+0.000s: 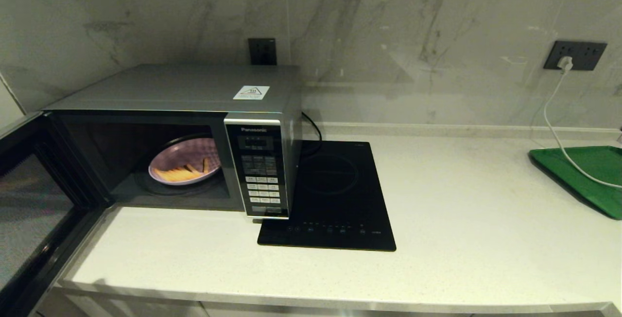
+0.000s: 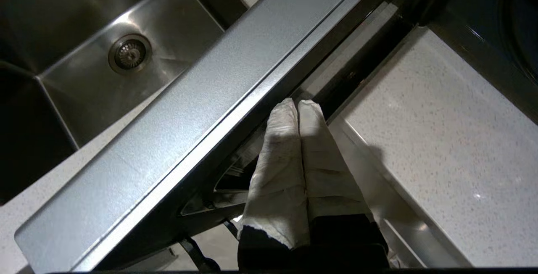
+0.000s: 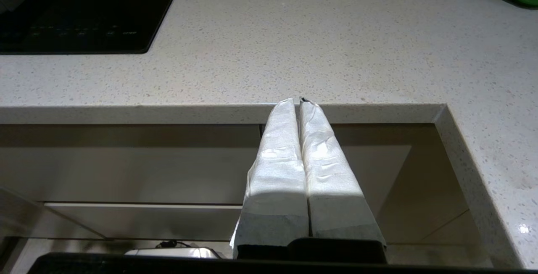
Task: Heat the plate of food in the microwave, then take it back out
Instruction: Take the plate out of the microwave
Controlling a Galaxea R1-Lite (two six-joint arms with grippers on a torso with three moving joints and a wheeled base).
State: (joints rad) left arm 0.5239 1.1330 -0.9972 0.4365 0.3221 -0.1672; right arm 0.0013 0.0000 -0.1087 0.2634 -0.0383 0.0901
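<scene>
The silver-grey Panasonic microwave (image 1: 184, 98) stands at the left of the counter with its dark glass door (image 1: 29, 210) swung wide open toward me. Inside its cavity sits the lilac plate of food (image 1: 184, 161), with orange-yellow fries on its near side. My left gripper (image 2: 297, 105) is shut and empty, its white-wrapped tips close by the inner side of the open door's top edge (image 2: 176, 110). My right gripper (image 3: 297, 102) is shut and empty, low in front of the counter's front edge (image 3: 168, 114). Neither arm shows in the head view.
A flat black induction hob (image 1: 335, 195) lies just right of the microwave. A green tray (image 1: 583, 176) sits at the far right, with a white cable (image 1: 554, 127) running from a wall socket across it. A steel sink (image 2: 105, 51) lies beyond the door on the left.
</scene>
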